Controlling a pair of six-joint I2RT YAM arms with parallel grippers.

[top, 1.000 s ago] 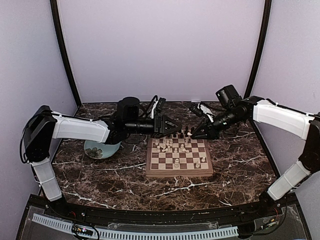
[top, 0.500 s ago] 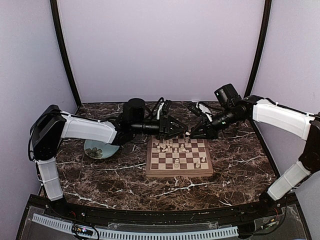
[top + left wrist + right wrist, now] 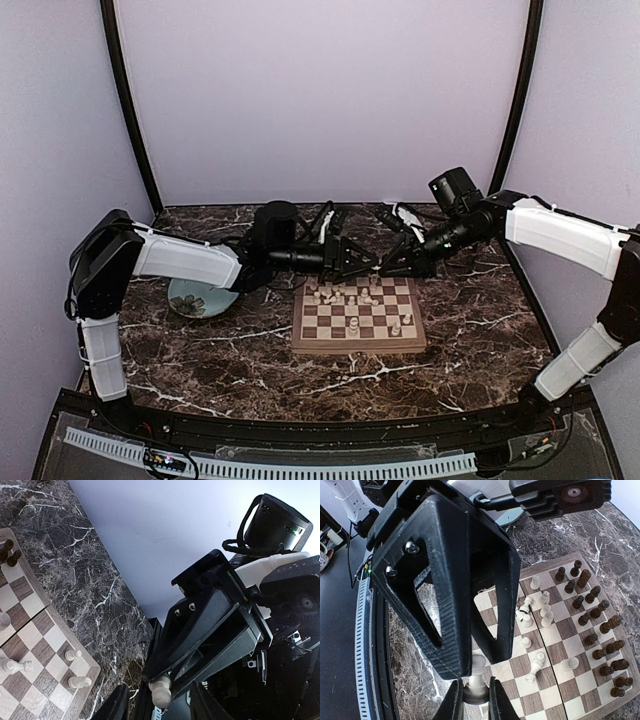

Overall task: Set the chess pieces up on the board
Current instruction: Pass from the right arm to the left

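The board (image 3: 358, 346) lies mid-table. Cream chess pieces (image 3: 340, 293) stand and lie scattered on it, and dark pieces (image 3: 350, 272) line its far edge. My right gripper (image 3: 387, 268) hovers over the board's far edge. It is shut on the base of a cream pawn (image 3: 477, 684) in the right wrist view (image 3: 474, 699). My left gripper (image 3: 367, 264) meets it tip to tip. Its jaws are open and straddle the pawn's head (image 3: 161, 694), with gaps either side in the left wrist view (image 3: 159, 706). Dark pieces (image 3: 600, 626) crowd one side of the board (image 3: 555, 687).
A pale-teal plate (image 3: 181, 304) sits left of the board, under the left arm. Cables (image 3: 322, 214) hang behind the two wrists near the back wall. Dark marble tabletop (image 3: 200, 370) surrounds the board.
My left arm has reached rightward along the board's far edge until its gripper met the right gripper's tip. The right gripper has stayed almost still, holding the pawn.
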